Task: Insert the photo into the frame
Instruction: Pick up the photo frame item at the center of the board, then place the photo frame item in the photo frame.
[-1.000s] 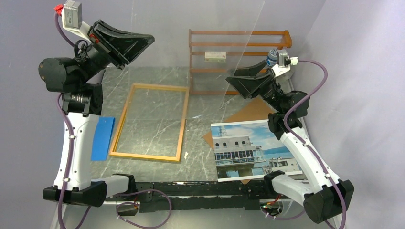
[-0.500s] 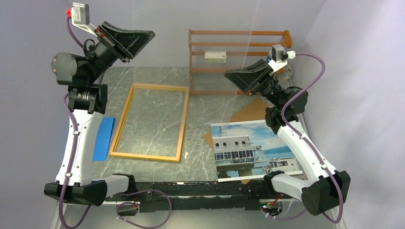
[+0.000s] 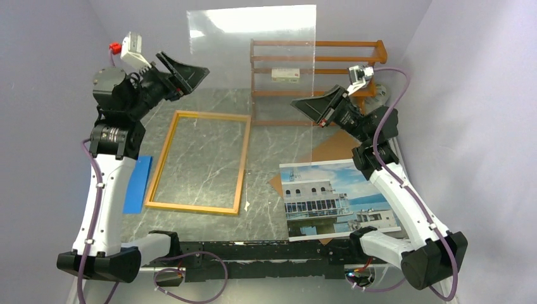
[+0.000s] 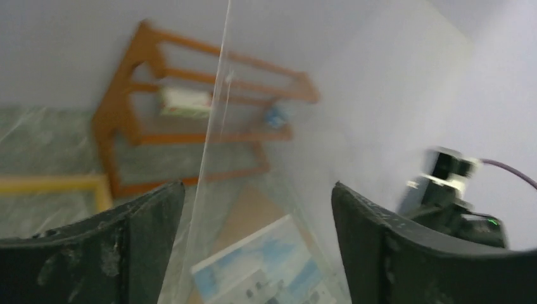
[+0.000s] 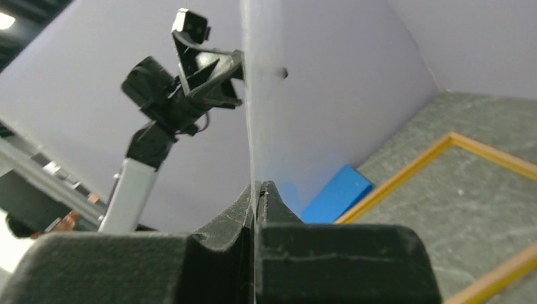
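- While it lies face up on the tabletop (image 3: 266, 145), the photo (image 3: 339, 199) shows a white multi-storey building under blue sky and overlaps brown cardboard (image 3: 335, 147).
- The frame (image 3: 163, 166): thin, yellowish wood-coloured, lying flat, well apart to its left.
- The right gripper (image 5: 256, 190): clamped on an upright clear sheet (image 3: 253, 57).
- The left gripper (image 4: 256, 193): spread wide, gripping nothing.

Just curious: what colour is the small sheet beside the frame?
The small sheet is blue; top view.

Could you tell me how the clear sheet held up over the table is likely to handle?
Probably stiff: the clear sheet stands flat though only the right tool pinches it, near one edge. Its glossy surface may slip in that grip. Being broad and held off-centre, it could swing; the left tool is open.
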